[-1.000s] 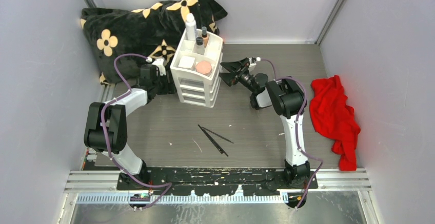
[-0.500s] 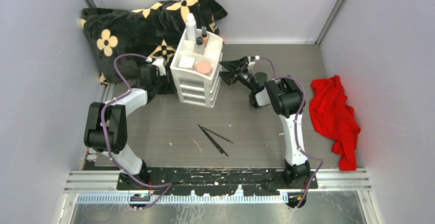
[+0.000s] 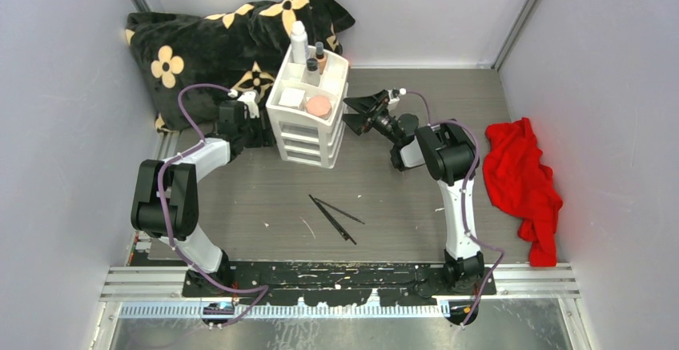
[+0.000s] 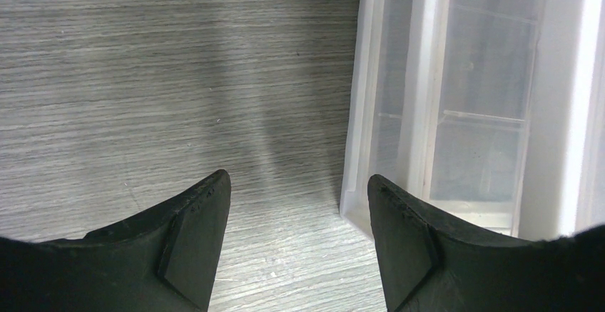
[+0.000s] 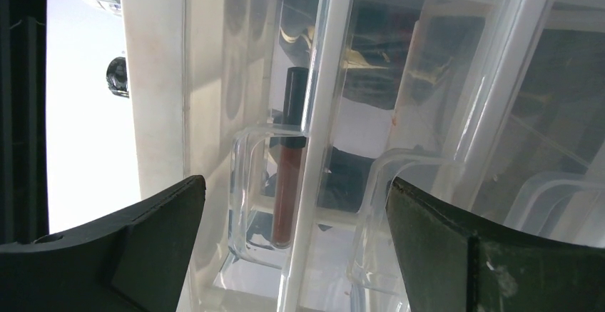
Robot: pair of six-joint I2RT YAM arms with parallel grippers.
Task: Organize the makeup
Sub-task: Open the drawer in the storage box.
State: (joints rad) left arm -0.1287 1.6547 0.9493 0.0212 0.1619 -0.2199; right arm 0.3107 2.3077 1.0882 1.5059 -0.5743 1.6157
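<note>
Either side of the drawer unit (image 3: 304,138), jaws spread, pencils (image 3: 332,219) well apart.

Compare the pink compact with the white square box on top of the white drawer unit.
Colour: the pink rounded compact is salmon pink, while the white square box is plain white.
Shape: from above the compact looks rounded, while the box has square corners.
Place: in the top view the box sits to the left of the compact.
Shared: both lie flat in the front part of the tray on top of the white plastic drawer unit.
</note>
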